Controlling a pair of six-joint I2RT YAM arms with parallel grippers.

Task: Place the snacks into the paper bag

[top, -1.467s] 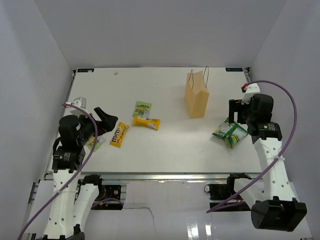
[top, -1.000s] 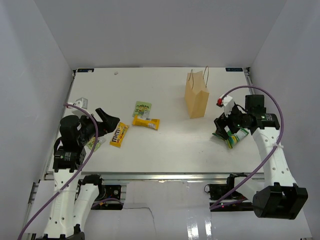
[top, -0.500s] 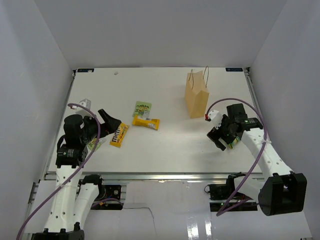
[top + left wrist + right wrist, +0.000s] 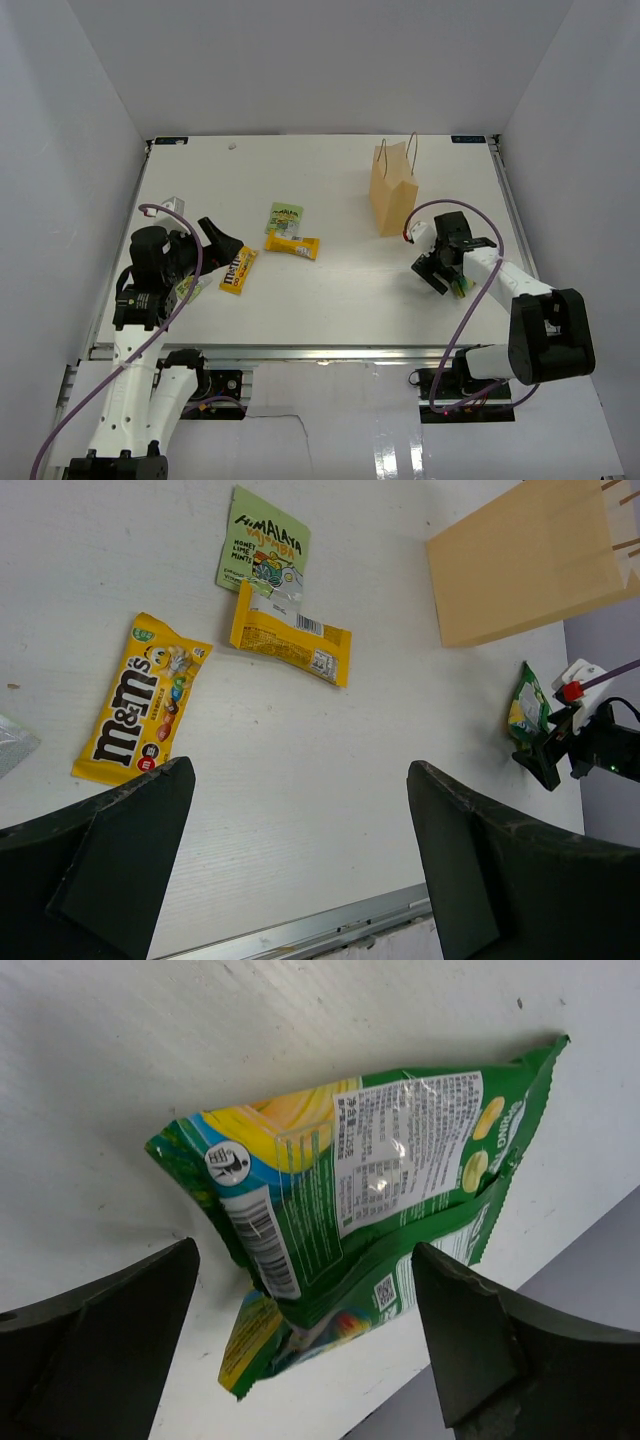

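The tan paper bag [image 4: 393, 200] stands upright at the back right and also shows in the left wrist view [image 4: 530, 560]. The M&M's pack [image 4: 238, 269] [image 4: 140, 698], the yellow bar [image 4: 291, 245] [image 4: 290, 643] and a green square pouch [image 4: 284, 216] [image 4: 262, 552] lie left of centre. The larger green bag [image 4: 370, 1190] lies at the right, mostly hidden under my right gripper [image 4: 438, 268]. That gripper [image 4: 305, 1255] is open, with one jaw on each side of the bag's near end. My left gripper [image 4: 222, 243] [image 4: 300, 770] is open and empty, above the table next to the M&M's pack.
Another small pouch [image 4: 187, 288] lies under the left arm. A small grey object [image 4: 172, 205] sits at the far left. The metal rail [image 4: 300, 350] marks the table's front edge. White walls close in the left, right and back sides.
My right arm has swung left and down from the right wall, and its open gripper now sits over the green bag. The left gripper has edged slightly forward.
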